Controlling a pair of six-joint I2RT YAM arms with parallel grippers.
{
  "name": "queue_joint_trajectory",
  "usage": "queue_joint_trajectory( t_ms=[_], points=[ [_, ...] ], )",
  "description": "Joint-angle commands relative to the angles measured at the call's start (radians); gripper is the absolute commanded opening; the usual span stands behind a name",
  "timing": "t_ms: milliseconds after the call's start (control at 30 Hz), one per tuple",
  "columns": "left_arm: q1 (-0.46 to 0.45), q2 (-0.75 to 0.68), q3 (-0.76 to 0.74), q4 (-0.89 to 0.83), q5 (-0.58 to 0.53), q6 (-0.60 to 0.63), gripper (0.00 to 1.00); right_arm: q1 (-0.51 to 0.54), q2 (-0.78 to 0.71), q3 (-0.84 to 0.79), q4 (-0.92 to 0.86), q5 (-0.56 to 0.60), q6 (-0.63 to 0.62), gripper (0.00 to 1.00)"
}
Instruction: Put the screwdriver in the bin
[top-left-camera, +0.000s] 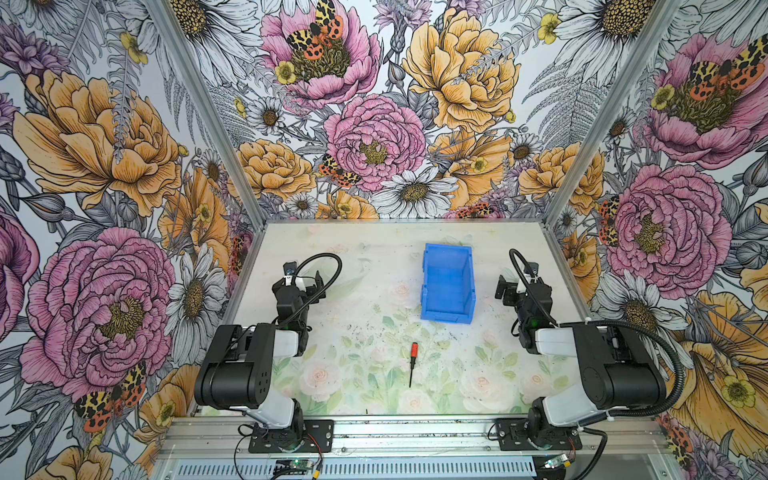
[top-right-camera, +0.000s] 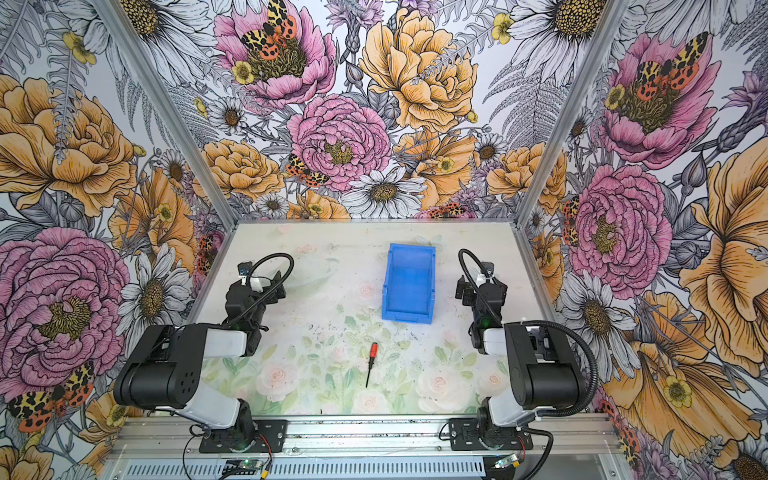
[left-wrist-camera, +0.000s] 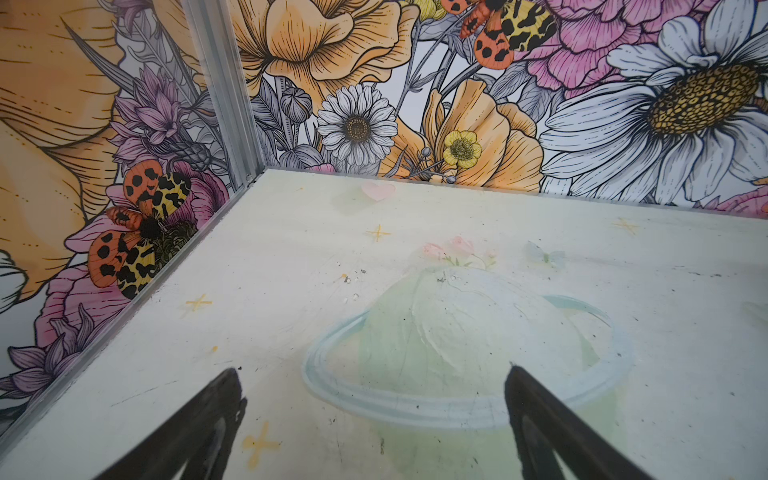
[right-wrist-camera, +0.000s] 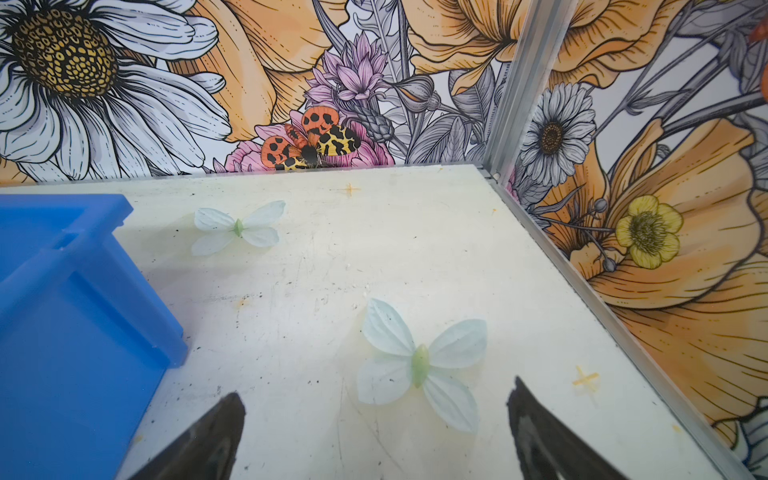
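The left gripper hangs well to the left of the bin, with its jaws apart and nothing between them. The screwdriver lies flat on the table in front of the bin's cut-down edge and clear of it. Its red handle is nearer the bin and its shaft points away. The right gripper hangs just right of the bin, jaws spread wide and empty.

The tool is thin and lies flat, so closing fingers could skid it aside or roll it instead of catching it. A pinch on the slim shaft might let the handle droop and snag the bin's wall. The right arm sits close to the bin, so a careless swing could shove it.

Both top views show the screwdriver, while neither wrist view does. The right wrist view shows the bin's outer wall up close. The left wrist view shows neither task thing.
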Motion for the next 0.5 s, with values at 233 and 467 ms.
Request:
queue_joint_trajectory(
  t_ms=[233, 467],
  points=[
    [0.008, 0.002, -0.007, 0.017, 0.039, 0.007, 0.99, 0.007, 0.007, 0.000, 0.039, 0.005, -0.010, 1.00],
    [0.008, 0.002, -0.007, 0.020, 0.038, 0.007, 0.99, 0.007, 0.008, 0.000, 0.040, 0.005, -0.009, 0.99]
  ],
)
